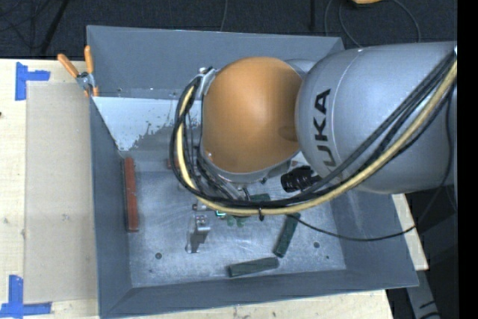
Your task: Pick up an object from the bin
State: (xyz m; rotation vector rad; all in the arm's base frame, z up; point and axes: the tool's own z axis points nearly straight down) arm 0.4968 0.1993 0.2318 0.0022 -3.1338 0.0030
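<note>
The arm (373, 123), lettered "UKA" where its grey casing shows beside the orange cover (250, 116), reaches down into the bin (112, 265). The gripper (199, 234) hangs over bare grey floor; I cannot tell whether it is apart or together. To its right lies a dark green bar (286, 235), a second green bar (252, 266) is below-right, and a reddish-brown stick (131, 194), possibly wooden, lies to its left.
</note>
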